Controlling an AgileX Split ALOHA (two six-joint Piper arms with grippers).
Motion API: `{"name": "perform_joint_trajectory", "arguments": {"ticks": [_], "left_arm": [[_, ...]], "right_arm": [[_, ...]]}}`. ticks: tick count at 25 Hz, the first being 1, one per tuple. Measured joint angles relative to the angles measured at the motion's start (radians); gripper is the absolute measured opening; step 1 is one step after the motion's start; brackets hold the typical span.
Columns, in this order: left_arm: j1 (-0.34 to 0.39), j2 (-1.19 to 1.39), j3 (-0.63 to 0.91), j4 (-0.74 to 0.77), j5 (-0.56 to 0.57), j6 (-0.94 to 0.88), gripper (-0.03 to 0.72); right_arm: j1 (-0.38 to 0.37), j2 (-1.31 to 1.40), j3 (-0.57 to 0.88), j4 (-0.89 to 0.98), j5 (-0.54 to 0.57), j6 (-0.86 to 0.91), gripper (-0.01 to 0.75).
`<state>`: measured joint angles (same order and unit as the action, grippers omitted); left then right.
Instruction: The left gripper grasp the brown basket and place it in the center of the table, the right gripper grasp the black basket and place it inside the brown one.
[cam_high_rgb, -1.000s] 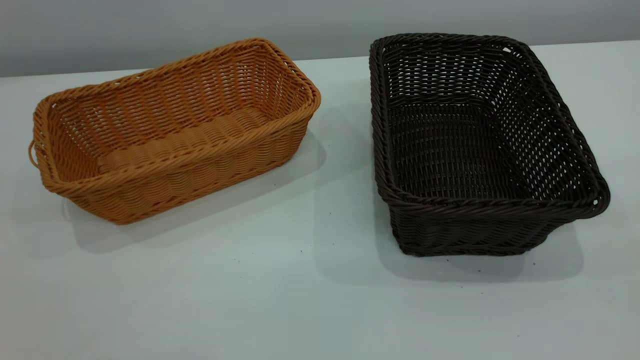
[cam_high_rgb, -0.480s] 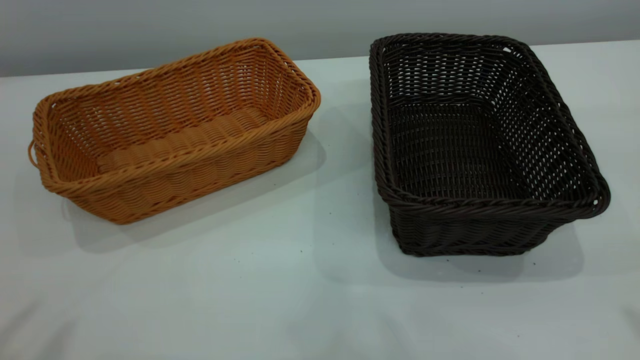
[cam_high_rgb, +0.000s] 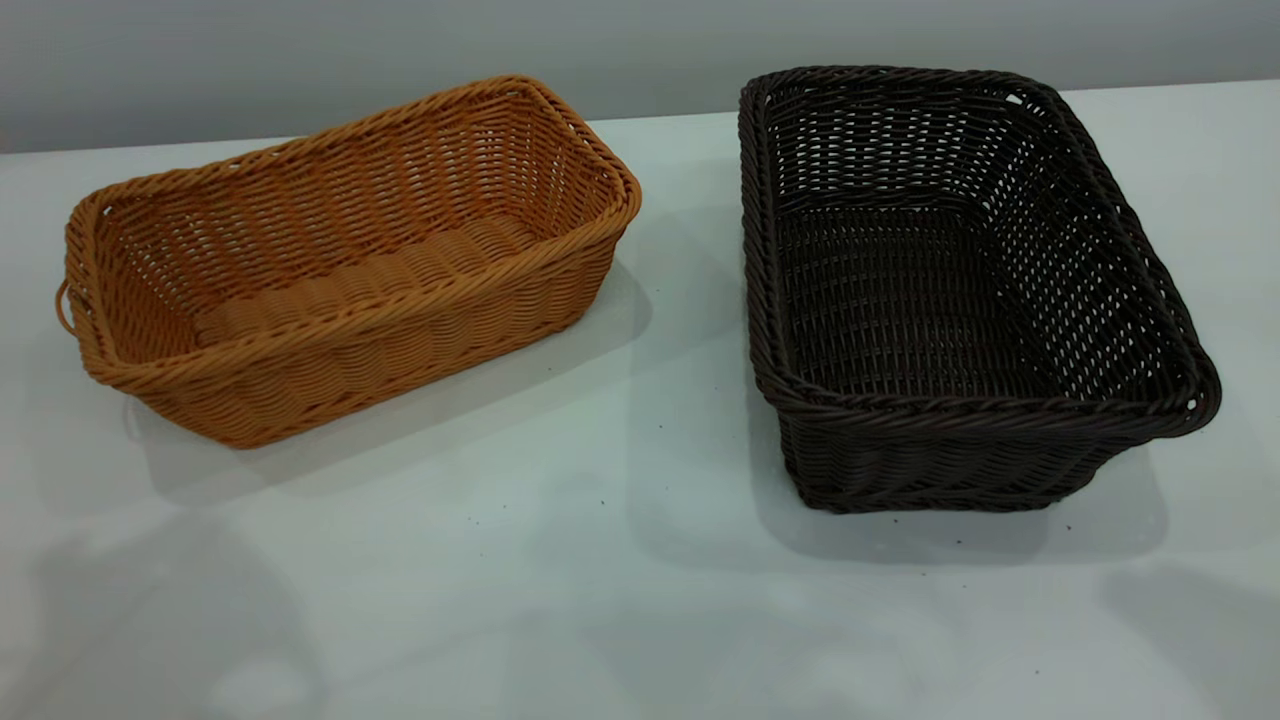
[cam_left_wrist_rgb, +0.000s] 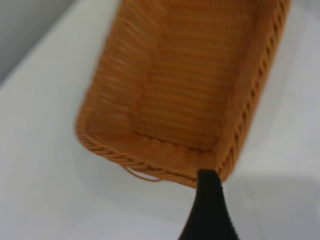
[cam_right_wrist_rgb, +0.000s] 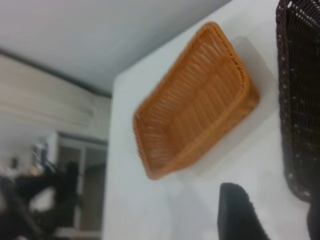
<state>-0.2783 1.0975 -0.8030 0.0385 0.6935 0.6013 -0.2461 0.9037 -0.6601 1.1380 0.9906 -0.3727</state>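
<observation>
The brown basket (cam_high_rgb: 340, 270) stands on the left of the white table (cam_high_rgb: 600, 600), and the black basket (cam_high_rgb: 950, 290) stands on the right, both upright and empty. Neither gripper shows in the exterior view. In the left wrist view, one black finger (cam_left_wrist_rgb: 207, 210) of my left gripper (cam_left_wrist_rgb: 250, 210) hovers above the table just off the brown basket's (cam_left_wrist_rgb: 185, 85) short end, with nothing beside it. In the right wrist view, my right gripper (cam_right_wrist_rgb: 275, 220) is open and empty above the table between the brown basket (cam_right_wrist_rgb: 195, 105) and the black basket (cam_right_wrist_rgb: 300, 100).
A grey wall runs behind the table's far edge. Bare tabletop lies between the two baskets and along the front. The right wrist view shows dim room furniture beyond the table's left side.
Both baskets stay put. Soft shadows have spread over the table's front left and front right corners.
</observation>
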Motion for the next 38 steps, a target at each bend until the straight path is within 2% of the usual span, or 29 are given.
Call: {"name": "perform_joint_trajectory", "arguments": {"ticks": [6, 13, 17, 21, 29, 34, 38], "left_arm": [[-0.006, 0.156, 0.000, -0.001, -0.069, -0.001, 0.470], [-0.006, 0.279, 0.000, -0.010, -0.166, -0.013, 0.470], [-0.023, 0.327, 0.000, -0.039, -0.144, -0.036, 0.470], [-0.061, 0.342, 0.000, -0.027, -0.124, -0.035, 0.470], [-0.064, 0.342, 0.000, -0.028, -0.139, -0.033, 0.470], [-0.064, 0.342, 0.000, -0.028, -0.140, -0.032, 0.470], [-0.064, 0.342, 0.000, -0.028, -0.141, -0.032, 0.470]], "right_arm": [[0.000, 0.022, 0.069, 0.005, -0.098, 0.192, 0.309], [0.006, 0.094, 0.176, 0.124, -0.204, 0.325, 0.309], [0.086, 0.181, 0.179, 0.145, -0.248, 0.335, 0.309], [0.232, 0.290, 0.179, 0.154, -0.358, 0.403, 0.309], [0.491, 0.498, 0.173, 0.274, -0.582, 0.497, 0.309], [0.569, 0.614, 0.173, 0.345, -0.630, 0.488, 0.309], [0.577, 0.666, 0.172, 0.383, -0.637, 0.479, 0.309]]}}
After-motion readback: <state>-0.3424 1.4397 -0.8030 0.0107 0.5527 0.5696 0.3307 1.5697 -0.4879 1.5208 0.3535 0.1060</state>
